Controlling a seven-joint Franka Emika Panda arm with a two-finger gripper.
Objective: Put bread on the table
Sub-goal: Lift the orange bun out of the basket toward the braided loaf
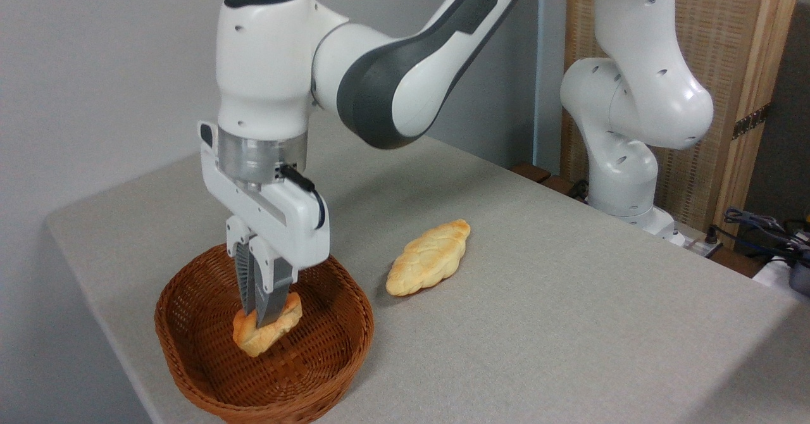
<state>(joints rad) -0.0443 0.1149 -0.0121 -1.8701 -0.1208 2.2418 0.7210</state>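
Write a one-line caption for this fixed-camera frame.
Gripper shut on the bread inside the wicker basket; braided loaf on table.

I'm working in a lab: a white robot arm [380,88] at a fabric-covered surface [538,297], bare grey wall [95,82], loose cables [759,224] beside it.

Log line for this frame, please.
phase: pick | gripper: shut on bun | bun: in wicker basket | braided loaf: on table | placement: not yet done
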